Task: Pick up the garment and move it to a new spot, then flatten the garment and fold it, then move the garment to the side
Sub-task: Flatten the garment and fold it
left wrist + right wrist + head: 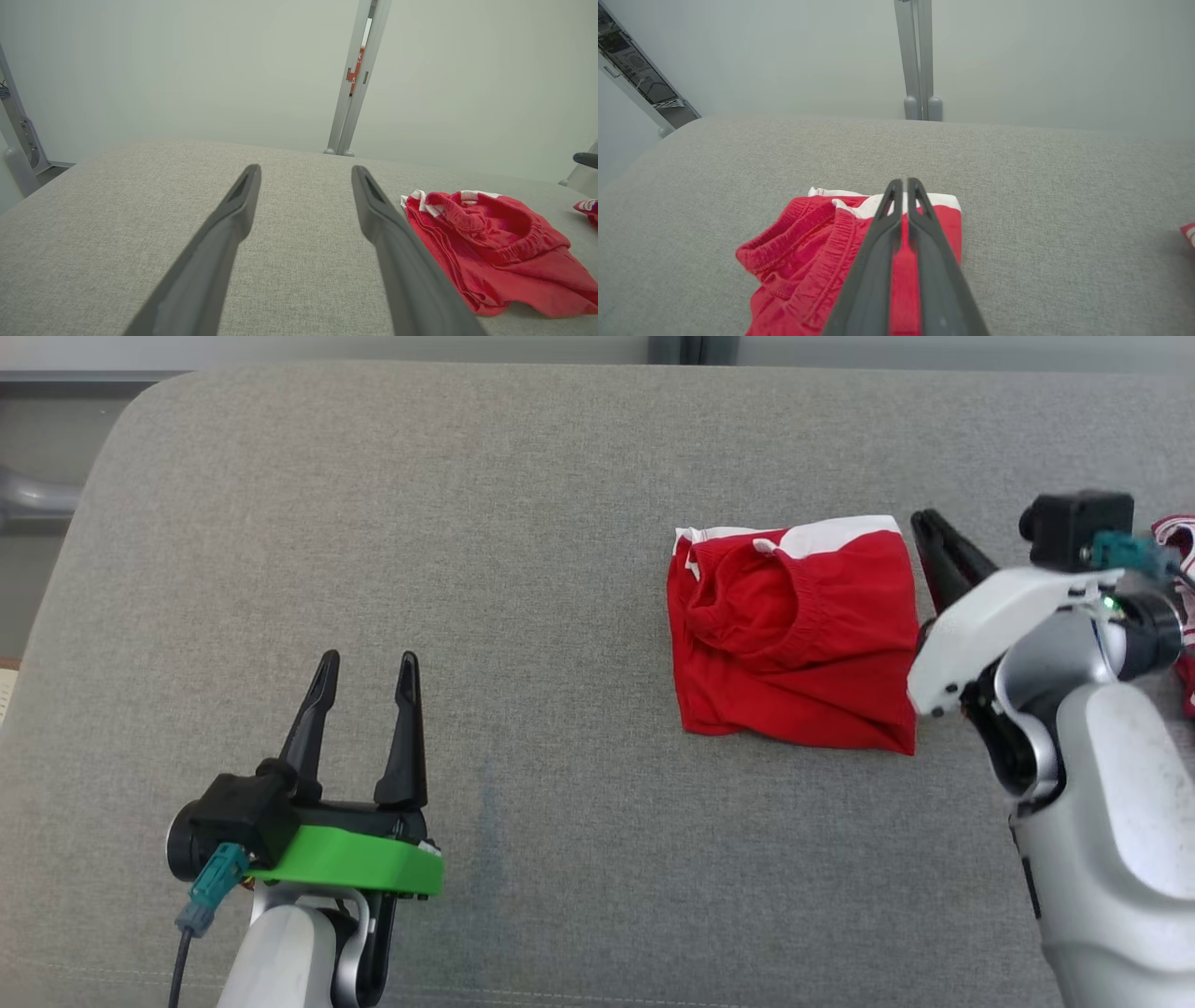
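The garment (794, 635) is a pair of red shorts with a white band, lying folded on the grey cushioned surface (523, 616) right of centre. It also appears in the left wrist view (495, 252) and the right wrist view (803, 261). My right gripper (924, 523) hovers at the garment's right edge with its fingers pressed together and nothing between them; in its own view the right gripper (903, 184) points over the white band. Far to the left, my left gripper (367, 663) stands open and empty, and its own view shows the left gripper (306, 172) over bare fabric.
A red-and-white cloth (1181, 537) lies at the surface's right edge, behind my right wrist. The surface's rounded back-left corner (140, 411) drops off to the floor. A grey metal post (917, 60) stands against the pale wall behind.
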Tool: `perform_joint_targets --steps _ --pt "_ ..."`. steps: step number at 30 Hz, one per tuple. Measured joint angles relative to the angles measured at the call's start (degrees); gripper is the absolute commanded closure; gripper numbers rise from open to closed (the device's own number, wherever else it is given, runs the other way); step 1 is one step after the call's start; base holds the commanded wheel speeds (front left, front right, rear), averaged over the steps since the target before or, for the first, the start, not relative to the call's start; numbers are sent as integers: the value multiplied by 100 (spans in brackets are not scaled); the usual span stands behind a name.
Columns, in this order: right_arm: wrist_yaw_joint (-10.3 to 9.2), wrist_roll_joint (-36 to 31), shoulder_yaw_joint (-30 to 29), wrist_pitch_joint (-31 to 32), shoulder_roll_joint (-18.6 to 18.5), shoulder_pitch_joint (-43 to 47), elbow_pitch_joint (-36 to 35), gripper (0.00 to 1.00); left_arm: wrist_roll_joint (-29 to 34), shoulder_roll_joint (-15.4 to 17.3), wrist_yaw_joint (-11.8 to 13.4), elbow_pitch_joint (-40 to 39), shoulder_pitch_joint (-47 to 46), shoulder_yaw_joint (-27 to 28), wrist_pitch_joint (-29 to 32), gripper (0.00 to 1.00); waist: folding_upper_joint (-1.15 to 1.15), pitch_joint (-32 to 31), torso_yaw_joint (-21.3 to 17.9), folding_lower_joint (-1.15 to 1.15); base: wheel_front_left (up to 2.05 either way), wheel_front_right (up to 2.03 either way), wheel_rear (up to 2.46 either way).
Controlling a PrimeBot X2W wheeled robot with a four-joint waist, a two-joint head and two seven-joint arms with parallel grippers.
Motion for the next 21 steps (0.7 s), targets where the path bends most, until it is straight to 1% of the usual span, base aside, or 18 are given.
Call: perform_joint_targets --steps 4,8,13,17,21 --pt "0 -346 -59 -686 203 641 -227 100 2 1 -7 -9 1 0 0 0 0 79 -9 0 0 0 0" --pt "0 -835 -144 -1115 382 951 -131 100 13 0 -44 2 -38 0 0 0 0 159 29 0 0 0 0" --pt "1 -1181 -146 -1228 522 912 347 100 19 1 -56 -16 -119 -16 0 0 0 249 139 0 0 0 0" --pt "0 -1280 -141 -1280 547 556 907 100 -5 1 -56 -20 -141 -69 0 0 0 314 262 0 0 0 0" --pt "1 -1044 350 -1343 555 202 1492 100 -60 1 -48 -19 -162 -120 0 0 0 371 398 0 0 0 0"
